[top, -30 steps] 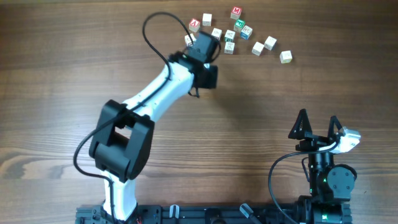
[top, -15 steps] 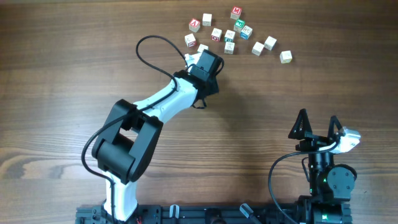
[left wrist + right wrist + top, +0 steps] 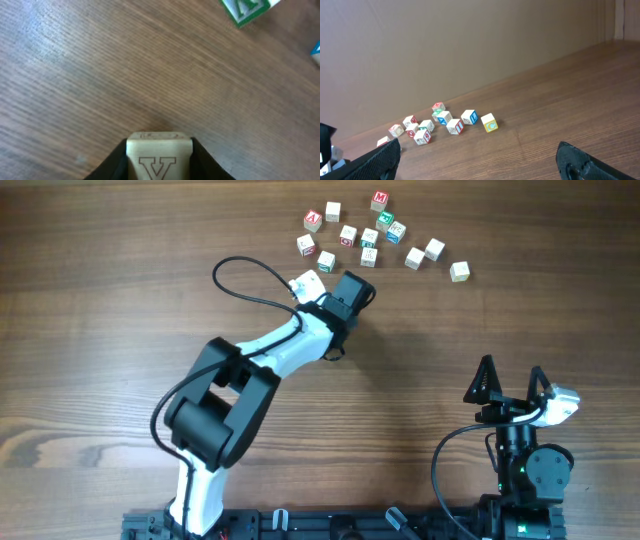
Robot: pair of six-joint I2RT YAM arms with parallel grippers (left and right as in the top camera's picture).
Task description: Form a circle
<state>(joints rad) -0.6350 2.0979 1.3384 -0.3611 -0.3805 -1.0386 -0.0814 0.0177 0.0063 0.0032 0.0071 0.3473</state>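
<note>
Left end effector [image 3: 159, 162] descended; clamps square-edged pale wooden cube [image 3: 159, 149].

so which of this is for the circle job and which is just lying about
For the job: pale wooden cube with a V face, held in the left gripper; scattered pale wooden alphabet cubes.
Just there: open right gripper, parked; black cable loop.

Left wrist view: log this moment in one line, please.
left gripper: shut on V block | right gripper: open, empty | other blocks: loose cluster, no circle yet
</note>
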